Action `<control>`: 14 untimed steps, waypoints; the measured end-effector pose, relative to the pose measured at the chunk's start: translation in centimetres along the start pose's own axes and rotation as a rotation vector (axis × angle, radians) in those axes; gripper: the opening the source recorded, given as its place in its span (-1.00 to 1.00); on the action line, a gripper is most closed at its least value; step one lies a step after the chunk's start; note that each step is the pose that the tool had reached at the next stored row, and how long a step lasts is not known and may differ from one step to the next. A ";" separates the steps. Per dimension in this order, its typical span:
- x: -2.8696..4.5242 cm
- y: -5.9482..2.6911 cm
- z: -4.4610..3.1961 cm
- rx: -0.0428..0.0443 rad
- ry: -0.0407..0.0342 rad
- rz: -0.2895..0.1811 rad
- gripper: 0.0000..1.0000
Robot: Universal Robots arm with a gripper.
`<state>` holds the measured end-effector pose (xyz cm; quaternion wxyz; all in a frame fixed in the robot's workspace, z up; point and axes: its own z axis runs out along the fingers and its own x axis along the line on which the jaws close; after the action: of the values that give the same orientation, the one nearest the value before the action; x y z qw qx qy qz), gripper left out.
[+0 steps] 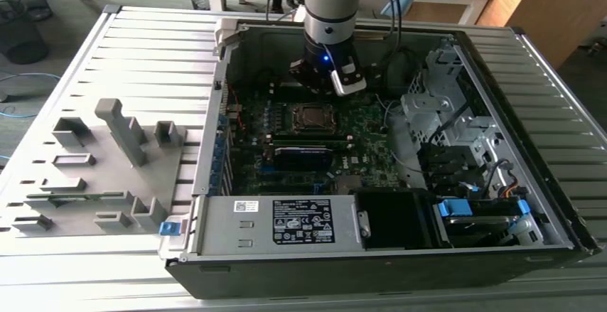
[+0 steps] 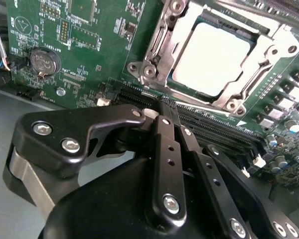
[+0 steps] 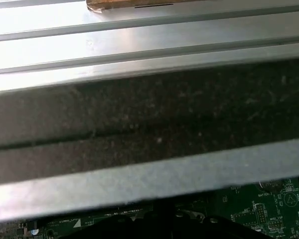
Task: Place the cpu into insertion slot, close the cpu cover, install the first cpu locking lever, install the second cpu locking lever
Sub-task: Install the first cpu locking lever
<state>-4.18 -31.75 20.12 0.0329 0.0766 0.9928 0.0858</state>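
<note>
Just beside the cpu cover, the gripper hangs pinched together, holding nothing.

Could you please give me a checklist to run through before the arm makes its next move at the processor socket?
1. Flat square silver-grey cpu seated in its socket: ok.
2. Thin silvery metal frame cpu cover lying down around the chip: ok.
3. Both locking levers latched: cannot tell.
4. Black gripper shut and empty: ok.
5. Gripper tip clear of the green motherboard beside the socket: cannot tell.
</note>
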 end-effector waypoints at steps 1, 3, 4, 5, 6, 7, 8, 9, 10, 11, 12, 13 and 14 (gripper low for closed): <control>-0.02 -0.11 0.00 -0.0004 0.0000 -0.001 -0.79; -0.06 -0.38 -0.03 -0.0005 0.0003 -0.002 -0.79; -0.08 -0.50 -0.04 -0.0005 0.0005 -0.003 -0.79; -0.09 -0.58 -0.04 -0.0005 0.0005 -0.003 -0.79; -0.09 -0.59 -0.02 -0.0007 0.0004 -0.003 -0.79; -0.09 -0.58 -0.02 -0.0007 0.0005 -0.003 -0.79; -0.09 -0.58 -0.02 -0.0007 0.0005 -0.003 -0.79; -0.09 -0.59 -0.03 -0.0007 0.0006 -0.003 -0.79; -0.09 -0.57 -0.02 -0.0006 0.0005 -0.002 -0.79; -0.08 -0.52 -0.02 -0.0005 0.0001 0.000 -0.79; -0.08 -0.48 -0.01 -0.0003 -0.0006 0.003 -0.79; -0.07 -0.44 0.00 -0.0001 -0.0012 0.007 -0.79; -0.06 -0.40 0.01 0.0000 -0.0019 0.011 -0.79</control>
<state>-4.18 -32.15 20.05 0.0334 0.0819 0.9924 0.0858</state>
